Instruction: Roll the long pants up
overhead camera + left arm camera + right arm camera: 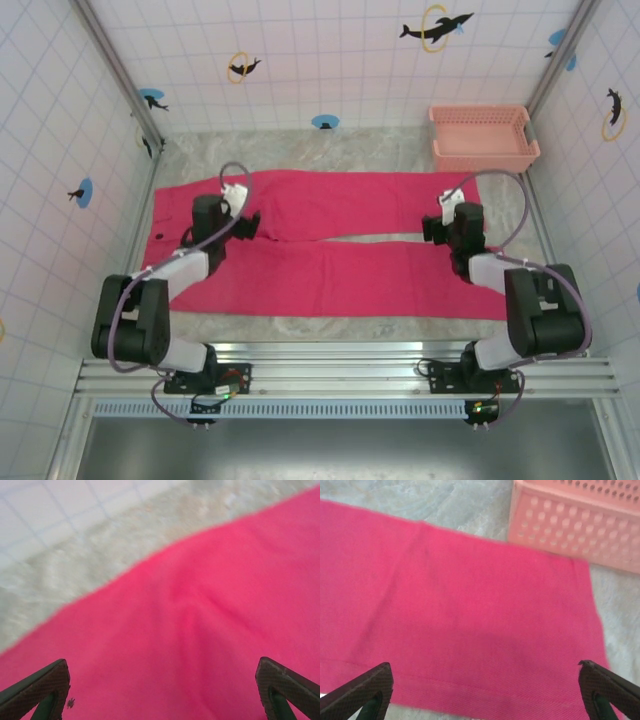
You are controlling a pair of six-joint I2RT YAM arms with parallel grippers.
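The long pants [340,280] lie spread flat on the marbled surface [300,150]. Their two legs run side by side toward the salmon-pink basket [485,155], and the waist is at the end well away from it. The basket stands in the corner of the surface. The hem of the leg nearer to it lies just beside the basket's perforated wall [570,525], but the blur at that edge hides whether cloth and plastic touch.

The right gripper [432,228] hangs over the leg ends, near the basket. In its wrist view the right gripper [485,665] has its jaws spread wide with nothing between them. The flat pink cloth [470,605] and its hem edge lie below it.

The left gripper [245,222] is over the waist end of the trousers, far from the basket. From its own camera the left gripper [162,662] also shows its jaws wide apart and holding nothing. Softly creased cloth [200,630] lies below it, and a strip of bare surface [75,565] lies beyond the cloth's edge.
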